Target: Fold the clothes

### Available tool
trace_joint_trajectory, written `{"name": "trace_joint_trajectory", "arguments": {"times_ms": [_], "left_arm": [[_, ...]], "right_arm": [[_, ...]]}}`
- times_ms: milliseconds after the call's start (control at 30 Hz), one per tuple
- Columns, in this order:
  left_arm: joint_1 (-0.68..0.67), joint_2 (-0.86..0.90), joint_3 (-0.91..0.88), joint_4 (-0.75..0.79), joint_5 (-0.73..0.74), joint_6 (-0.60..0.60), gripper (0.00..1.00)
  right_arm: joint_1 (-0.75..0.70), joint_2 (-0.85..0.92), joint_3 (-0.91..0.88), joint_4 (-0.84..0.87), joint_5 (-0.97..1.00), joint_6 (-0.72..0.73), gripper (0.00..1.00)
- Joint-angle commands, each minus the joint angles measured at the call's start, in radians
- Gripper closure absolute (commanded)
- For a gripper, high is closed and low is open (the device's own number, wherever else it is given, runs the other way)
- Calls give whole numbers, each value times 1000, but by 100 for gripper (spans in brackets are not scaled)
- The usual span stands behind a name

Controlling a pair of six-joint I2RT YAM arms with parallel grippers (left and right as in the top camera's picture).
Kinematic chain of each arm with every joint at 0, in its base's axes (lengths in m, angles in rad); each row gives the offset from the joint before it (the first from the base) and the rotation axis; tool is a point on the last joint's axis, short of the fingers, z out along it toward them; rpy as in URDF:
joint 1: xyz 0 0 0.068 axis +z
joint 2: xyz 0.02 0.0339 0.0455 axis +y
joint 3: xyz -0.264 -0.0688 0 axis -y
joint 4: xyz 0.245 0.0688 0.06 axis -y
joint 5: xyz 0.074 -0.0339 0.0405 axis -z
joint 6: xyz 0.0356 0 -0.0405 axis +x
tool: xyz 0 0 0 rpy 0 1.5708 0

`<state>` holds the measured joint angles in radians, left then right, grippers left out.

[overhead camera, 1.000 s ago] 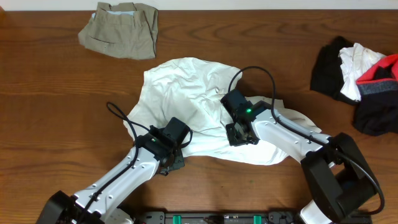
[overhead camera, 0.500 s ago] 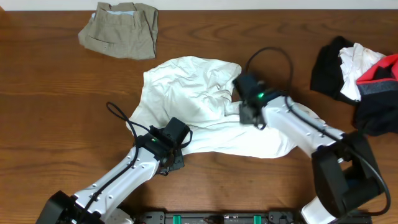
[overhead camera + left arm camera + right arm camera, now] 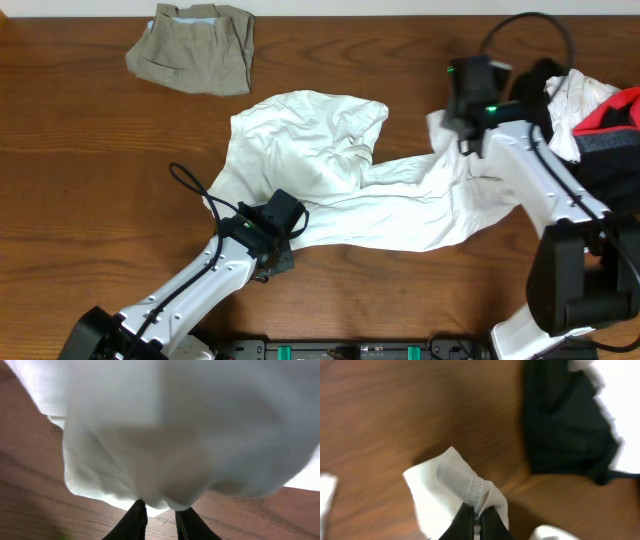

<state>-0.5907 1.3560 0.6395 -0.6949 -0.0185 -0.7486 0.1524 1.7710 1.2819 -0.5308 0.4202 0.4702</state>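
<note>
White top (image 3: 330,180) lay spread across the middle of the table (image 3: 80,180); the left gripper (image 3: 157,510) was at its near hem with fingers slightly apart, the right gripper (image 3: 476,510) was closed tightly on one corner, near the black garment (image 3: 565,420)

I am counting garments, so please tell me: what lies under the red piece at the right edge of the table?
Under the red piece black fabric shows, with a white piece beside it. Anything deeper in the pile is covered.

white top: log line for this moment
left gripper: slightly open at white top edge | right gripper: shut on white top corner, near black garment | fold: not yet done
</note>
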Motion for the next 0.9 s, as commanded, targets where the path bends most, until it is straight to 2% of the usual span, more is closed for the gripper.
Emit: {"name": "trace_joint_trajectory", "arguments": {"times_ms": [0, 233, 367, 400, 433, 467, 533, 667, 767, 867], "left_arm": [[2, 10, -6, -11, -43, -15, 78], [61, 10, -7, -50, -98, -39, 78], [101, 10, -7, -55, -95, -39, 78], [105, 10, -7, -55, -95, -39, 77], [106, 10, -7, -54, -95, -39, 78], [106, 10, -7, -51, -95, -39, 77], [106, 10, -7, -51, -95, -39, 70], [106, 10, -7, -47, -69, -22, 56], [106, 10, -6, -35, -44, 9, 50], [106, 10, -6, -29, -37, 15, 36]], "right_arm": [[-79, 6, 18, 6, 117, -8, 99], [-240, 6, 47, -34, 155, -49, 99], [-309, 6, 92, -96, 84, -49, 98], [-317, 6, 106, -118, 52, -49, 89], [-320, 6, 119, -135, 24, -54, 74], [-322, 6, 137, -156, -10, -79, 52], [-319, 6, 166, -206, -51, -106, 1], [-307, 5, 236, -370, -62, -74, 1], [-307, -4, 280, -529, -71, 63, 1], [-306, -29, 285, -690, -128, 166, 1]]}}
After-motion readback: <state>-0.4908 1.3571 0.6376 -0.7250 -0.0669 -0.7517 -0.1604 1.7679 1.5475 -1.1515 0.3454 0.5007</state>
